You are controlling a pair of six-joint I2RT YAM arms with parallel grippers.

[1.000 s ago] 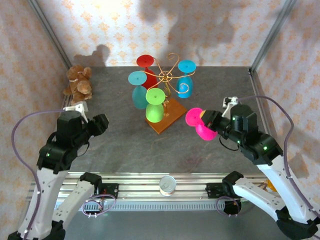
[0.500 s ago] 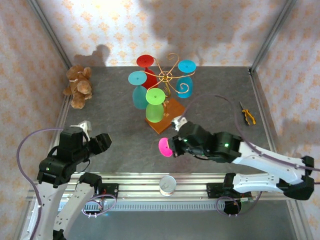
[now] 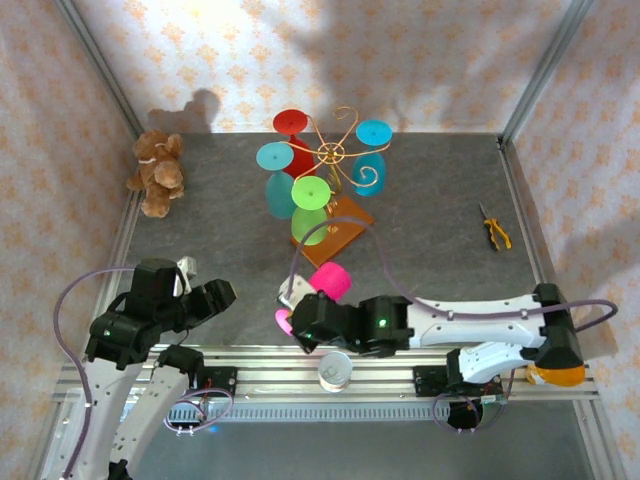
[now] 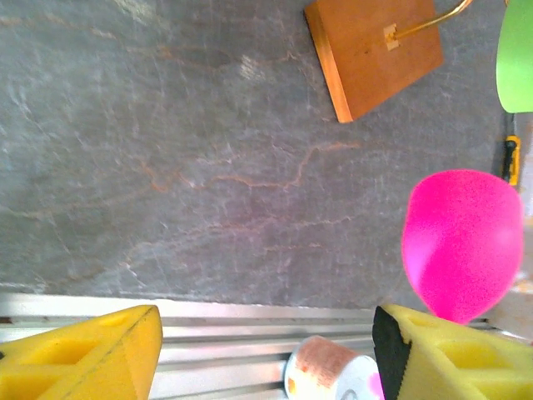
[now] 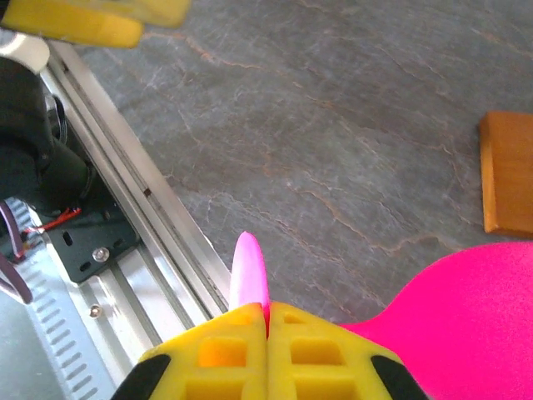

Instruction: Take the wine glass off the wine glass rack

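Observation:
The wine glass rack (image 3: 328,155) stands at the back centre on its wooden base (image 3: 348,222), and red, teal, green and blue glasses hang from it. Over the table's near edge, my right gripper (image 3: 300,316) is shut on the stem of a pink wine glass (image 3: 330,279), well clear of the rack. In the right wrist view its fingers (image 5: 267,321) press together, with the pink foot (image 5: 248,268) ahead of them and the bowl (image 5: 466,325) at the right. My left gripper (image 3: 215,297) is open just left of the glass. Its yellow fingers (image 4: 83,358) hold nothing, and the pink bowl (image 4: 462,246) is at the right.
A teddy bear (image 3: 157,172) sits at the back left and yellow pliers (image 3: 495,230) lie at the right. A tin can (image 3: 335,370) rests on the aluminium rail at the near edge. Patterned walls close in three sides.
My right arm has swept the pink wine glass from the right side across to the near front centre. My left gripper has drawn nearer and opened slightly wider.

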